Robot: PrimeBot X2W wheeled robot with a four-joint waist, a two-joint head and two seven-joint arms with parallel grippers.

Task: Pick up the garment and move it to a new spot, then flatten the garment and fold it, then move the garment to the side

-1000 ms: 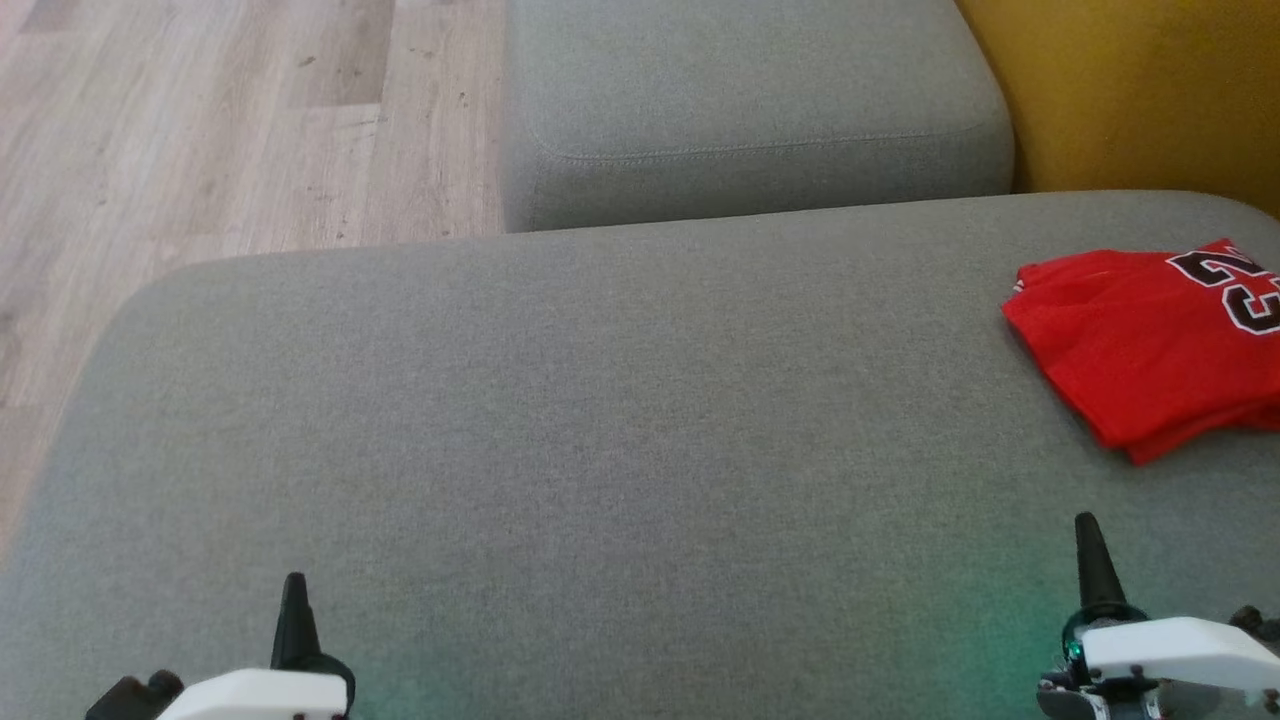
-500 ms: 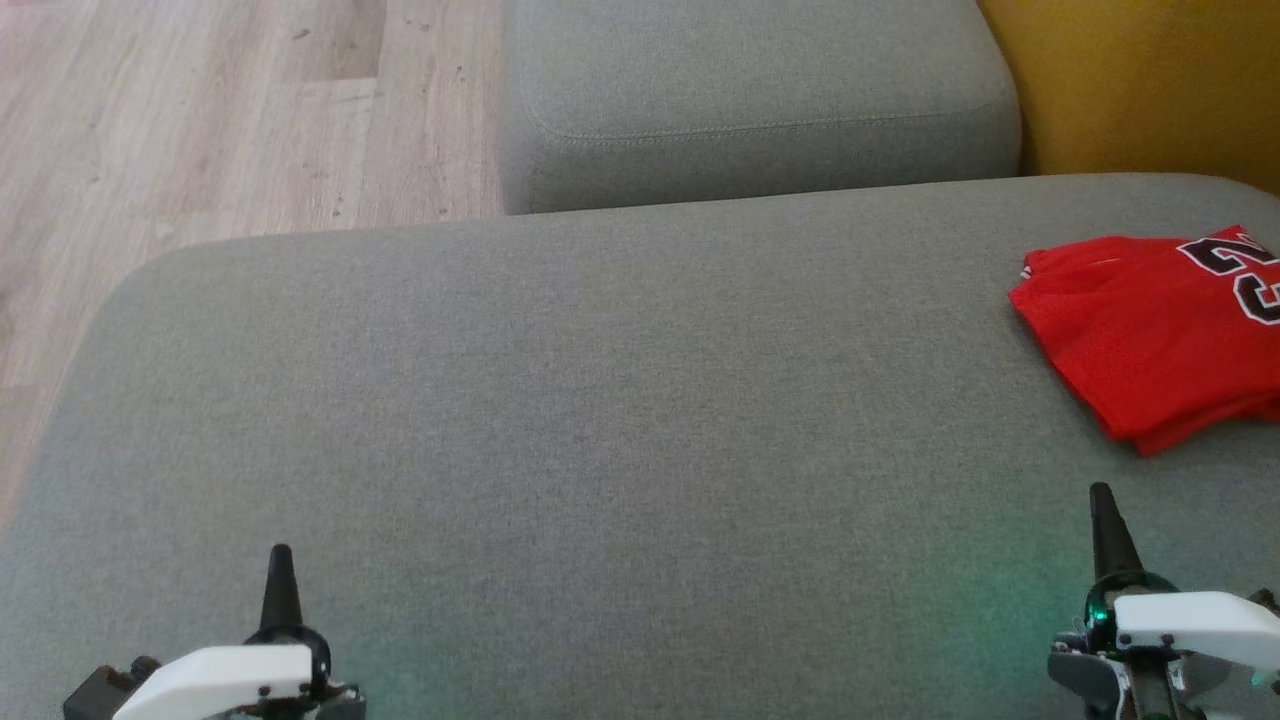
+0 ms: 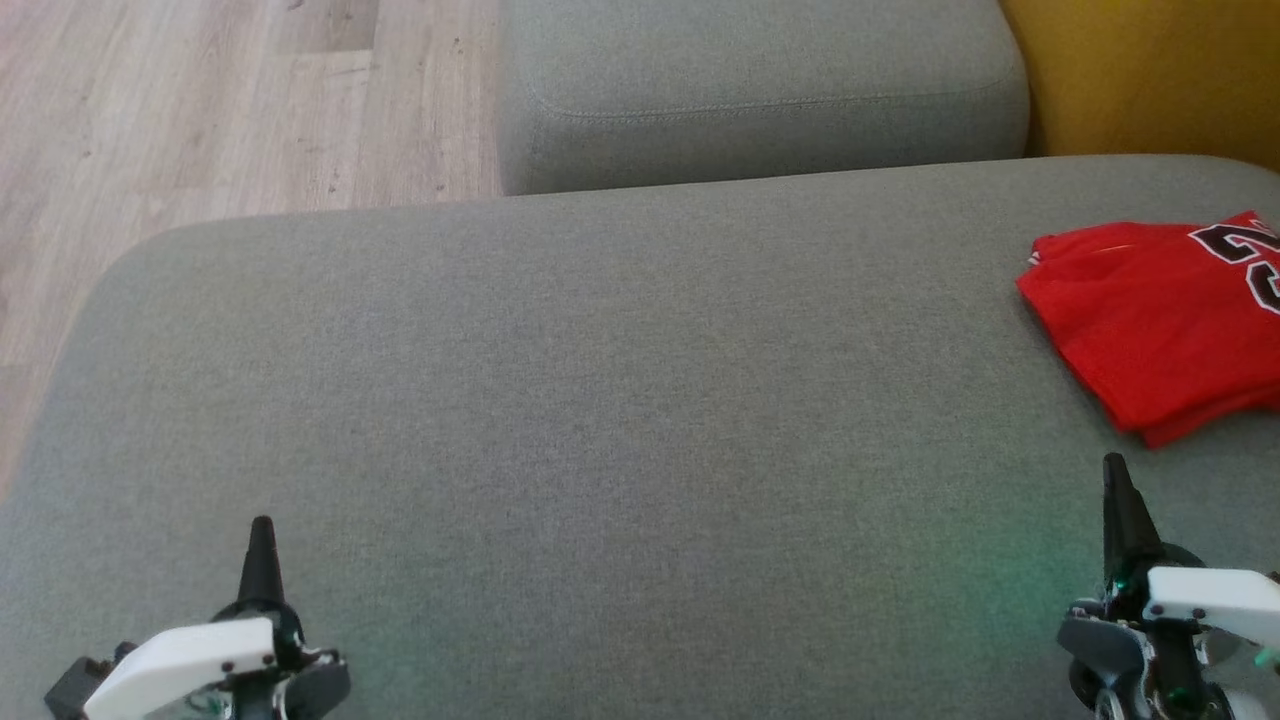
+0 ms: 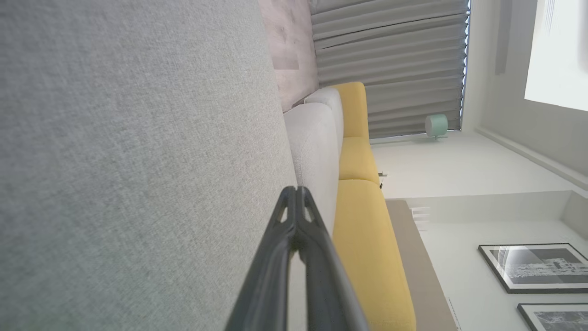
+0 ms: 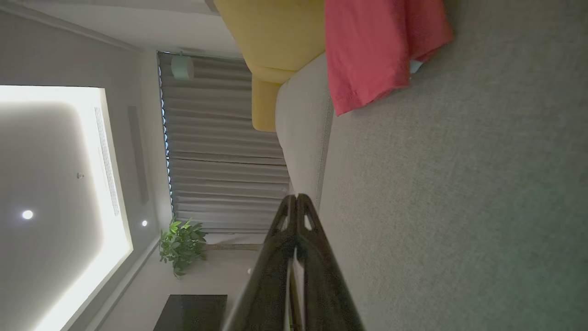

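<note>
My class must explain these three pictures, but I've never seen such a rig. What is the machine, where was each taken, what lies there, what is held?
It is a wheeled robot with two arms. The wide picture comes from a camera on its head, looking down at a grey sofa cushion. The left gripper and right gripper show at its bottom corners, both shut, holding nothing. The other two come from wrist cameras looking along each gripper. A folded red garment lies on the cushion beyond the right gripper, untouched.
</note>
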